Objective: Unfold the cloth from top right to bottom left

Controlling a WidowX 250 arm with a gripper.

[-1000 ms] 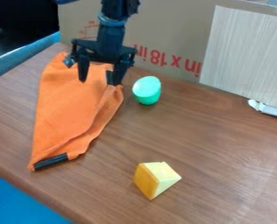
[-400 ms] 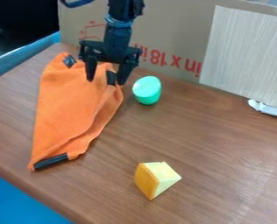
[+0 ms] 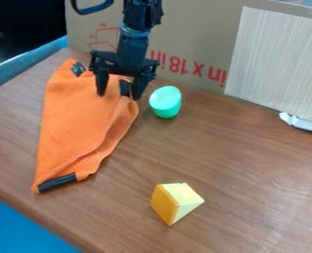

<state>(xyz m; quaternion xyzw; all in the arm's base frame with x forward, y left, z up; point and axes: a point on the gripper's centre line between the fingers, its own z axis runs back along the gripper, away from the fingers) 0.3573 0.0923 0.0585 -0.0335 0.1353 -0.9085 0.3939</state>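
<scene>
1. One orange cloth (image 3: 79, 118) is laid out in a long, narrow shape on the left part of the brown wooden surface (image 3: 231, 163), from near its far left corner down to near its front edge.
2. Three dark patches are seen on the cloth: one at its upper left corner (image 3: 78, 68), one at its upper right, between the fingers, and one along its lower end (image 3: 57, 182).
3. The black hand (image 3: 118, 95) is held over the upper right part of the cloth, its two fingers spread apart and pointed down. Whether the cloth is touched by either finger cannot be told.
4. A rounded green object (image 3: 165, 102) is set just beside the cloth's upper right side, toward the far edge of the surface.
5. A yellow wedge (image 3: 175, 203) is placed nearer the front edge, well apart from the cloth.
6. The far edge is backed by cardboard marked in red (image 3: 185, 39), partly covered at the right by a pale striped panel (image 3: 277, 62), with a white item (image 3: 302, 122) at its foot.
</scene>
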